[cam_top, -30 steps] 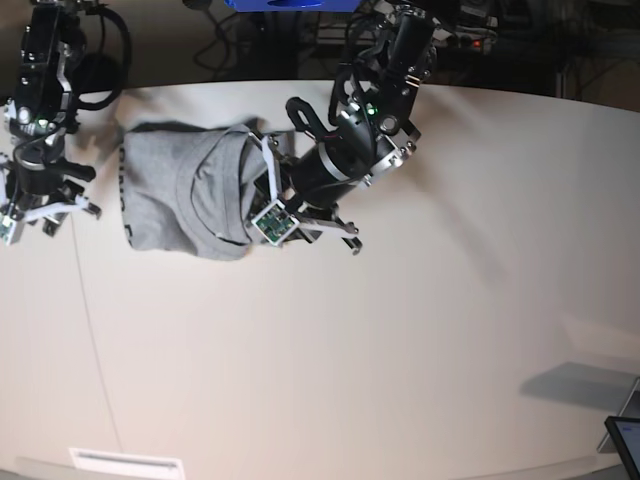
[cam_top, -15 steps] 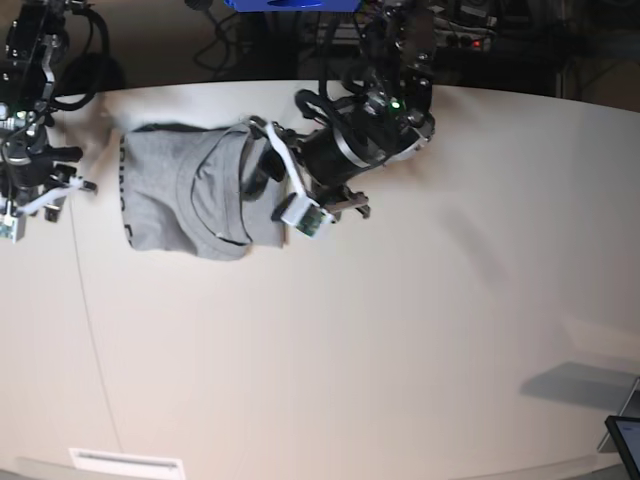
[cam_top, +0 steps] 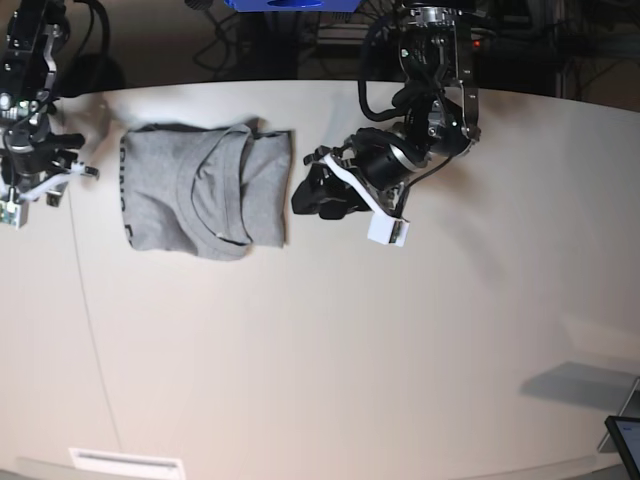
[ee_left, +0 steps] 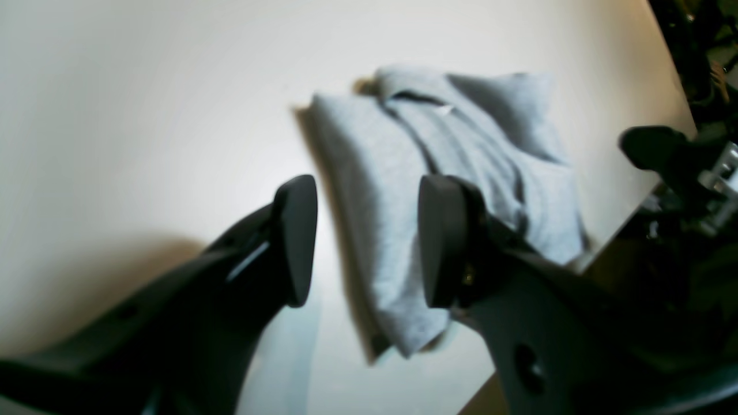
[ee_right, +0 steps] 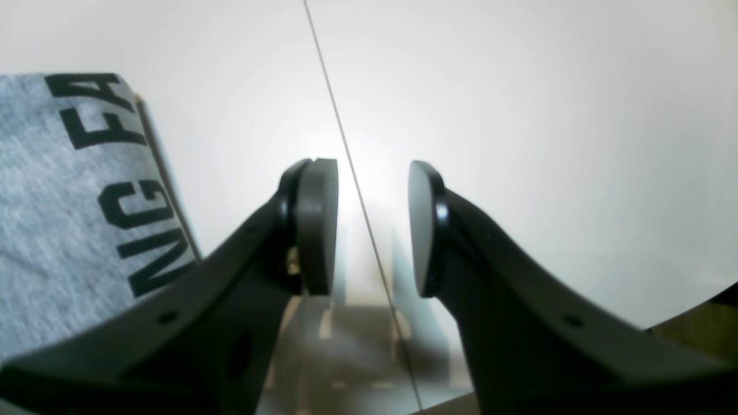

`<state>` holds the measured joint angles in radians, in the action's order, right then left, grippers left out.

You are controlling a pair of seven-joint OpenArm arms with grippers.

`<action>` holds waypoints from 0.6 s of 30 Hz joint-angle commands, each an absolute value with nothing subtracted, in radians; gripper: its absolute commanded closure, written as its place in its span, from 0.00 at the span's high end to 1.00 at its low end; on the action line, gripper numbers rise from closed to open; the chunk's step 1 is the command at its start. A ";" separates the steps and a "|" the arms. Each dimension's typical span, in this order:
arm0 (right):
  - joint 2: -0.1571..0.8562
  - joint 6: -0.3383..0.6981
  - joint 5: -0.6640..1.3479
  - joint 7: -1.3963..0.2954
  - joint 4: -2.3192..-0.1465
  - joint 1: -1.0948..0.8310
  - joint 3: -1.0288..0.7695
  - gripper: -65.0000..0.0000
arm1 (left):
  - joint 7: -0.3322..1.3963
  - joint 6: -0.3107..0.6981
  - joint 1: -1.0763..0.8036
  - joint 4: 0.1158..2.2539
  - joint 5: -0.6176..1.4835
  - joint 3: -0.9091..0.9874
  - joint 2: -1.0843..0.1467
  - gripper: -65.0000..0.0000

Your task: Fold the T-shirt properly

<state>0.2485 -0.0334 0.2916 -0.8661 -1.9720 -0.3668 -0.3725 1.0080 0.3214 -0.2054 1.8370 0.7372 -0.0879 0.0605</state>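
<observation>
The light grey T-shirt (cam_top: 205, 195) lies folded into a compact rectangle at the table's back left, collar side up. In the right wrist view black lettering runs along the T-shirt's (ee_right: 52, 190) edge. My left gripper (cam_top: 314, 195) hovers just right of the shirt, apart from it. In the left wrist view the left gripper (ee_left: 366, 242) is open and empty, and the T-shirt (ee_left: 490, 150) lies beyond its fingers. My right gripper (cam_top: 60, 178) stands left of the shirt. Up close the right gripper (ee_right: 369, 227) is open over bare table, holding nothing.
A thin seam line (cam_top: 85, 300) runs across the cream table from back to front on the left. A white label (cam_top: 125, 463) sits at the front edge. A dark screen corner (cam_top: 625, 440) pokes in at the lower right. Cables and dark gear crowd the space behind the table.
The left gripper has opened, let go of the shirt's right edge and pulled away to the right. The folded flap now lies flat. The right arm has shifted slightly toward the back.
</observation>
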 commanded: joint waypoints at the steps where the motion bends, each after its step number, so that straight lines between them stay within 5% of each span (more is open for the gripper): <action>1: 0.263 -0.033 0.291 -0.846 -1.988 -0.364 -0.377 0.30 | 0.987 0.312 -0.193 1.856 0.766 -0.094 0.067 0.44; 18: 0.263 -0.033 0.291 -0.846 -1.986 -0.366 -0.377 0.30 | 0.993 0.291 -0.105 1.698 0.768 -0.180 0.099 0.44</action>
